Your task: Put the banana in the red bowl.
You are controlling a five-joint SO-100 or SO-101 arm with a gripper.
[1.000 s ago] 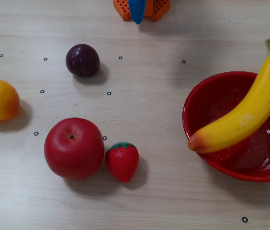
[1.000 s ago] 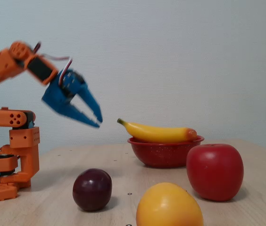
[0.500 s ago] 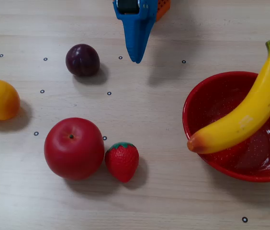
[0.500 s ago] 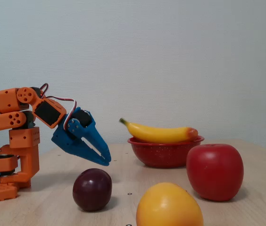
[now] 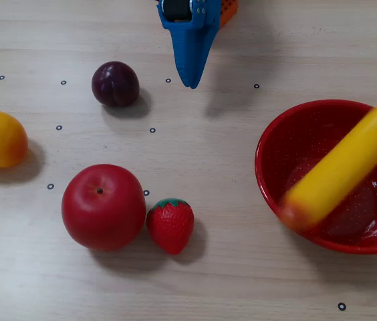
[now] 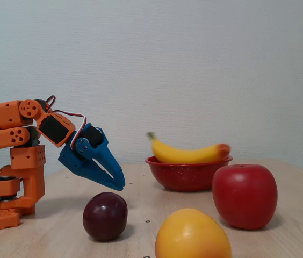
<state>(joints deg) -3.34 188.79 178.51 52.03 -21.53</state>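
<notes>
now the banana (image 5: 339,172) lies blurred across the red bowl (image 5: 277,152).

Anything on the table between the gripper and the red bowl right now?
No. In a fixed view from above, the stretch from the gripper to the red bowl is bare wood, with only one small dot marker on it.

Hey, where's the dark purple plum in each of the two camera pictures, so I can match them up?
Top-down fixed view: the plum sits upper left on the table, left of the blue claw.
Side-on fixed view: the plum is low and left of centre, just below the claw.
Shared landmark: the red bowl, far right from above, centre-right from the side.
</notes>
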